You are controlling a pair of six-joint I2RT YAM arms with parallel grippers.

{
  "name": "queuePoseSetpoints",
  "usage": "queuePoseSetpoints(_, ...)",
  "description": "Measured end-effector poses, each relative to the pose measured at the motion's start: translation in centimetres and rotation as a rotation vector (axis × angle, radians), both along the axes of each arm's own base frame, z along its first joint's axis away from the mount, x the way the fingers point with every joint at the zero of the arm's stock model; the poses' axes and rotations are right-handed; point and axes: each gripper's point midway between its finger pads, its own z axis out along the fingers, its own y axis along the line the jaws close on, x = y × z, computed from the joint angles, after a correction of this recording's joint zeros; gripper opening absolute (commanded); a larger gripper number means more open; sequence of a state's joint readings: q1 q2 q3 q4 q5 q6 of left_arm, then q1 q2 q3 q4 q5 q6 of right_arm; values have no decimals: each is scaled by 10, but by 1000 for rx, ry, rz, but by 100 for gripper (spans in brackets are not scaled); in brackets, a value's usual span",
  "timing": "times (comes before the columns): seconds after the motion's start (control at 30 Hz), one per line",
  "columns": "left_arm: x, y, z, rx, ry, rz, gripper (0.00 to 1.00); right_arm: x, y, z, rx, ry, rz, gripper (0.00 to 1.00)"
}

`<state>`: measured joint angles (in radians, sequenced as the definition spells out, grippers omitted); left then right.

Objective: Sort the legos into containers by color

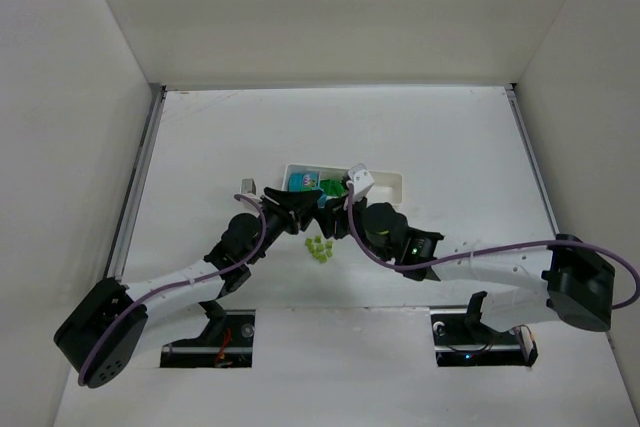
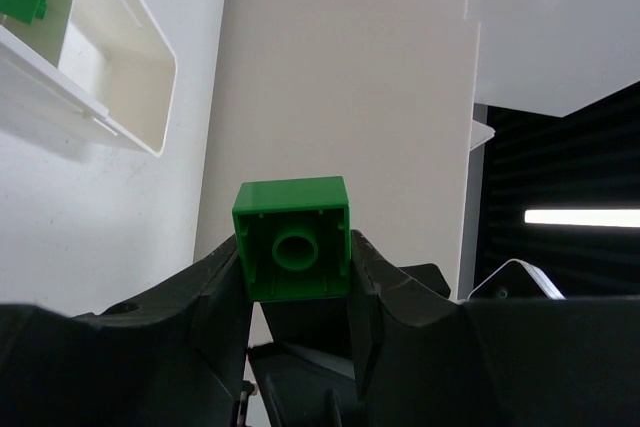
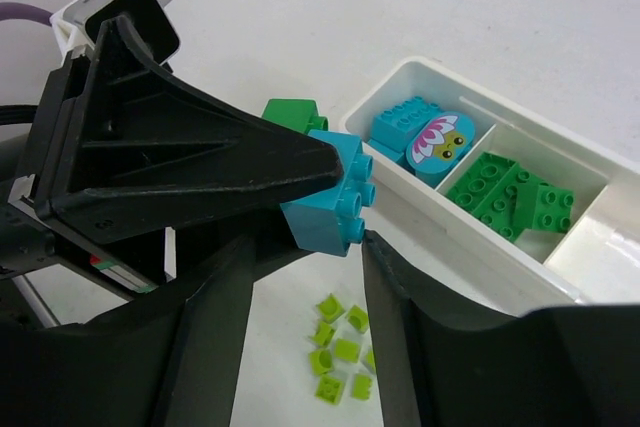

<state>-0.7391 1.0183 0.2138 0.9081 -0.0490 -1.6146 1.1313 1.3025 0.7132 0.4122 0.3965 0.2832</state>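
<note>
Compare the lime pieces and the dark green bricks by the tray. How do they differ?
Place: the lime pieces lie on the table outside the tray, while the dark green bricks sit in its middle compartment.
Size: the lime pieces are much smaller than the dark green bricks.
Colour: the lime pieces are pale yellow-green and the dark green bricks a deep green.
Shared: both lie in loose clusters.

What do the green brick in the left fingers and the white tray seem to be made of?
Green brick: likely moulded hard plastic, smooth with slight gloss; crisp edges, hollow tube underneath. White tray: probably thin plastic, semi-matt; rounded corners, thin walls.
</note>
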Motion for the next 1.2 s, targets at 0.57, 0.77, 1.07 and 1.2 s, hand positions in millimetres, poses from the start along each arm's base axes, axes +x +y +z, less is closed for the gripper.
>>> queuePoseSetpoints(0.57, -2, -4, -2, -5, 15, -11, 23, 8, -3, 8, 32, -21, -35, 46)
queuePoseSetpoints(0.77, -1, -3, -1, -6, 15, -6, 28, 11, -5, 8, 23, -34, -48, 30)
queuePoseSetpoints(1.07, -4, -6, -2, -3, 16, -17, 57, 12, -3, 12, 46, -42, -49, 29)
queuePoseSetpoints(1.2, -5, -7, -2, 0, 13, -21, 61, 12, -3, 14, 57, -43, -49, 29)
